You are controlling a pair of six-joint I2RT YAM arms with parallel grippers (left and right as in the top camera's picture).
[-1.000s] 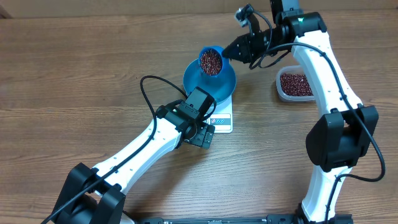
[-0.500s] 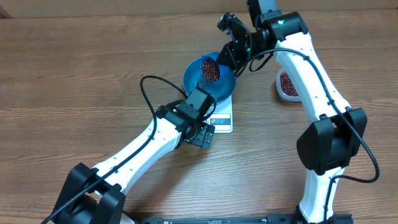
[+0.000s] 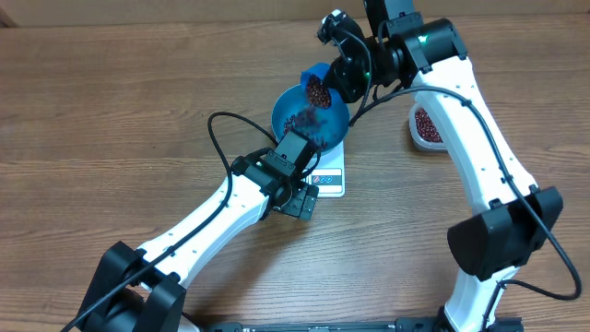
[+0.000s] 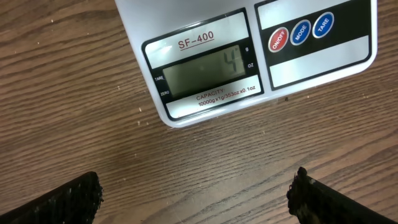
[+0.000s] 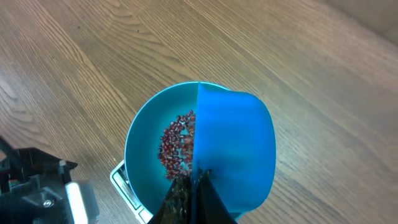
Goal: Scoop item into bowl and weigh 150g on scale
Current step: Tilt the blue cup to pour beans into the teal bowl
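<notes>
1. Tipping the blue scoop over the bowl, the right hand stays out of nothing: it is clamped on the handle, and beans spill in.
2. The bowl sits on the scale, toward the far edge of the desk. The display shows one faint digit, so the target looks far off.
3. The left hand hangs empty, fingers wide apart, before the scale.
4. Several scoops from the clear tub likely remain.

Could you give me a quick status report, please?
Right tool shut on scoop, tipped over bowl. Beans landing in it. Left tool open, by scale. Nothing in the way.
</notes>
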